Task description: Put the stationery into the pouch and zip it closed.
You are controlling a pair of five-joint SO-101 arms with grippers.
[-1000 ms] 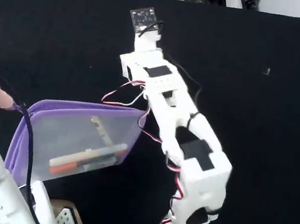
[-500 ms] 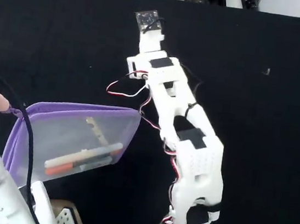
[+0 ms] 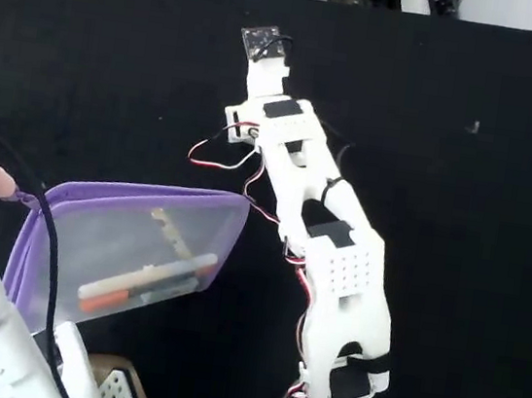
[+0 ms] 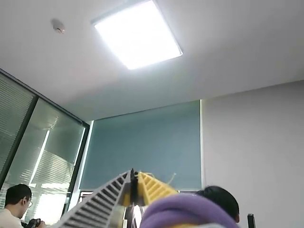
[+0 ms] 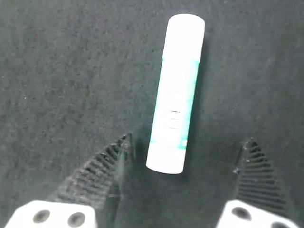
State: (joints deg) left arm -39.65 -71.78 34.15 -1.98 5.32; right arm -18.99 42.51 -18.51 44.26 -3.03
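A purple-trimmed clear pouch (image 3: 144, 227) holds pens (image 3: 150, 280); a white-green glue stick (image 5: 175, 95) lies flat.

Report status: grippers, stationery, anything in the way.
Right gripper open over glue stick on table. Left gripper shut on pouch, pens inside. Nothing blocking the stick.

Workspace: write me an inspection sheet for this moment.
Surface: black cloth.
Job's things: translucent pouch with pens inside; glue stick lying on the cloth.
Clutter: nothing seen.
Grippers: right gripper open, fingers either side of the glue stick, apart from it; left gripper shut on the pouch's purple edge.
Cables: red-and-white wires along the right arm; black cable across the pouch.
Surroundings: ceiling light, window blinds.
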